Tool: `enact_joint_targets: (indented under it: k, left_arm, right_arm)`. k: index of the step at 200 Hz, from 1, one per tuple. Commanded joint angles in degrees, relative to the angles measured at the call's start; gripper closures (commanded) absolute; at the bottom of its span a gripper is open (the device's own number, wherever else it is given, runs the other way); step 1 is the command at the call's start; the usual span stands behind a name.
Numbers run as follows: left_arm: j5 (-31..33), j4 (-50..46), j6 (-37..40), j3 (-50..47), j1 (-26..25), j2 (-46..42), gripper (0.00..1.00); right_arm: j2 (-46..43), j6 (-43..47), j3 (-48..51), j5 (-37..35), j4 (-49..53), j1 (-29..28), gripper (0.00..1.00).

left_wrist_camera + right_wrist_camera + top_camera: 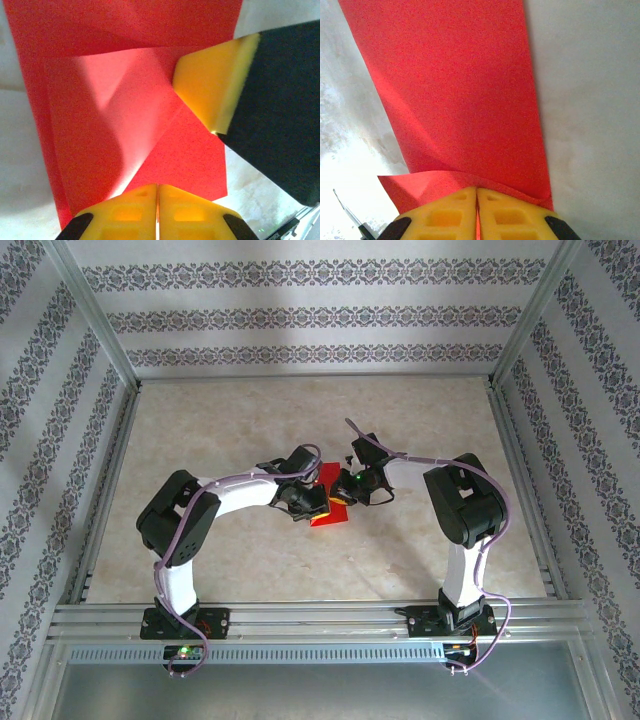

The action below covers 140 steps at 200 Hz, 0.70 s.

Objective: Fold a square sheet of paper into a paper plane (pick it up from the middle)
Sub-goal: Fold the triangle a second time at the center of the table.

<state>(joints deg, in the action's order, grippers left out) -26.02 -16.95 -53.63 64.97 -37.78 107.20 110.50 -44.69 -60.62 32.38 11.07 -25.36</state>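
Note:
The red sheet of paper [330, 518] lies mid-table, folded into a narrower strip. In the left wrist view a lighter triangular flap [115, 105] is turned over onto it, with a diagonal crease. My left gripper [158, 186] is shut, its yellow fingertips together on the paper's near edge by the crease. My right gripper [477, 189] is slightly open at a curled-up fold of the paper [460, 100], and red shows between its fingers. One of its yellow fingers [212, 85] sits at the flap's corner. Both grippers meet over the paper [318, 498], [348, 486].
The marble-look tabletop [300, 420] stretches around the paper on all sides. Aluminium frame rails [300, 615] run along the near edge and the sides, and patterned walls stand behind them. Both arm bases are bolted to the near rail.

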Motion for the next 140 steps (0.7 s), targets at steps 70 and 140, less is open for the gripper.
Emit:
enact_joint_targets:
  k: [70,140]
  left_arm:
    - [2.8,-0.9,1.1,-2.5,-0.1,1.5,0.91]
    - [2.1,0.2,1.1,-6.7,-0.1,-0.4,0.92]
  right_arm:
    - [3.7,0.5,1.7,-6.0,7.1,-0.5,0.89]
    - [4.0,0.9,1.3,-6.3,8.0,-0.6,0.89]
